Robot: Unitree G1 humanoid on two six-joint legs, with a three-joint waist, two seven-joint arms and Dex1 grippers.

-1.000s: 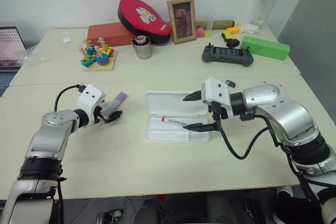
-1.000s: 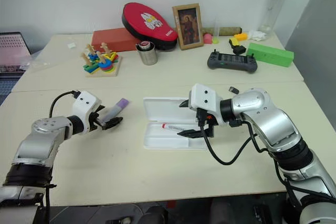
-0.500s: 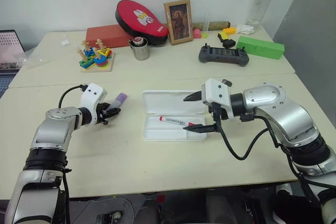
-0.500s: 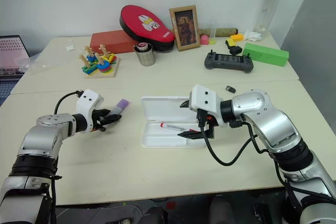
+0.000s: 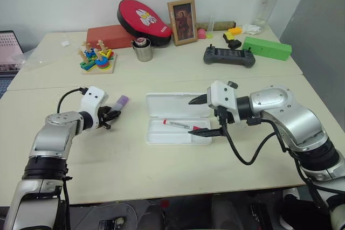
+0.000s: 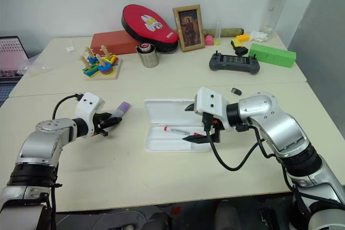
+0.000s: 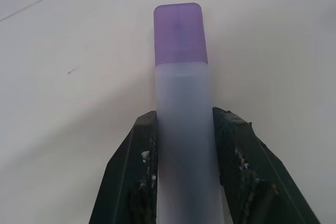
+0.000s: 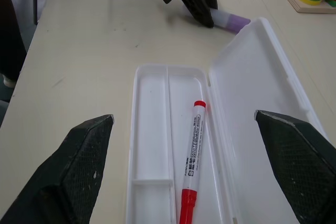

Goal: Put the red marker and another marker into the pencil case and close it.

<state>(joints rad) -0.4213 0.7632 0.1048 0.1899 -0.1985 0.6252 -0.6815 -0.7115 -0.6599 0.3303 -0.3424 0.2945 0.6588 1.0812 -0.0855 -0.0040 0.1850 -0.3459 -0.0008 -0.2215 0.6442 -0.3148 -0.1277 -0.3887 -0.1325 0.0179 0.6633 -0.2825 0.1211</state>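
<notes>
Left wrist view: left gripper (image 7: 184, 145) jaws, spread earlier, now pinch the lavender marker (image 7: 182, 103).

Left end effector (image 5: 111, 116) clamped on lavender marker (image 5: 121, 102), red marker (image 5: 180, 124) inside open pencil case (image 5: 175, 104)

The flat white clamshell pencil case (image 8: 247, 77) is seen to be of smooth, slightly glossy plastic. The slim white-barrelled red marker (image 8: 191, 166) is shown with a printed plastic barrel and glossy red ends. The thick pale-lavender marker (image 7: 182, 119) is rendered in frosted, matt plastic. The cream tabletop (image 5: 161, 171) is finished matt. At twelve o'clock, a shiny metal cup (image 5: 143, 50) and a painted wooden stacking toy (image 5: 97, 58) are seen.
</notes>
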